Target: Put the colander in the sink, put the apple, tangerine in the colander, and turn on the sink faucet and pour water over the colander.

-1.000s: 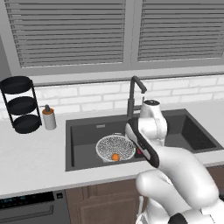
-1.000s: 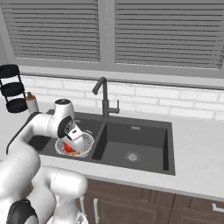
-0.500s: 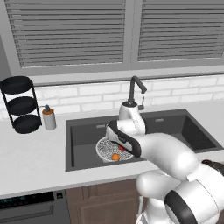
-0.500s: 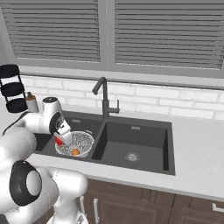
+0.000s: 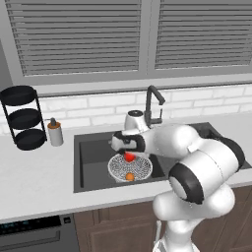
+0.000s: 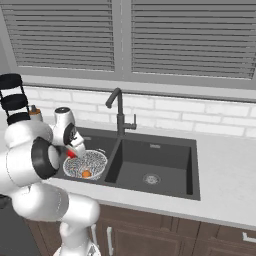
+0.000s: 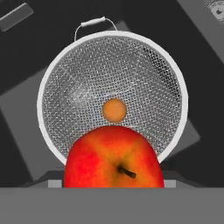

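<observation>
My gripper (image 5: 129, 153) is closed on the apple (image 7: 113, 157), held above the colander (image 7: 78, 94). The colander sits in the left basin of the sink (image 6: 165, 172). The tangerine (image 7: 114, 110) lies on the mesh near the colander's centre, apart from the apple. The faucet (image 6: 119, 112) stands behind the divider between the basins.

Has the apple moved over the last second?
Yes. The gripper carried the apple leftward, away from the sink faucet, to above the colander.
</observation>
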Controlling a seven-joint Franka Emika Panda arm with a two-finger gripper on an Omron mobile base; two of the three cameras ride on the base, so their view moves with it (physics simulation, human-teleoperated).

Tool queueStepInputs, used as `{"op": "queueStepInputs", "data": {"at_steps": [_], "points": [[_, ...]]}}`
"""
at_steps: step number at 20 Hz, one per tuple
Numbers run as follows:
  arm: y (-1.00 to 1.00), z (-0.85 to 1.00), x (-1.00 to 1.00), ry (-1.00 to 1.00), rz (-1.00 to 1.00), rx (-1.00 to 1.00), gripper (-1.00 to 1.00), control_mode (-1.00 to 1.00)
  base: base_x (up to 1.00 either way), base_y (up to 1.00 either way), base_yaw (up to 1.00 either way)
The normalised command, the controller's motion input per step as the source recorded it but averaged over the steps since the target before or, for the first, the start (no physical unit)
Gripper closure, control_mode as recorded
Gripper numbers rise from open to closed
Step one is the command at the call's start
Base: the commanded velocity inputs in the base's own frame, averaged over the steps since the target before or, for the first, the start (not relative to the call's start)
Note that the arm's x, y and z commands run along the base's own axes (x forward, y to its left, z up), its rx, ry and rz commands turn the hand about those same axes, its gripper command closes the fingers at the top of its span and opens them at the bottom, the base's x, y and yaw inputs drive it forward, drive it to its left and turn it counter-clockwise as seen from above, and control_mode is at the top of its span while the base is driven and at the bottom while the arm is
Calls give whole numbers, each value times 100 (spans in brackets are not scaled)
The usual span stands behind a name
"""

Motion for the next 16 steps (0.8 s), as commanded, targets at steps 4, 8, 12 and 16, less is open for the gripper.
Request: {"op": "queueStepInputs", "data": {"at_steps": [4, 8, 12, 16], "points": [[-1, -54, 35, 0, 1, 0, 100, -100, 0, 0, 0], [-1, -55, 28, 0, 1, 0, 100, -100, 0, 0, 0], [-1, -54, 19, 0, 1, 0, 100, -100, 0, 0, 0], [0, -42, 16, 0, 0, 0, 100, -100, 0, 0, 0]]}}
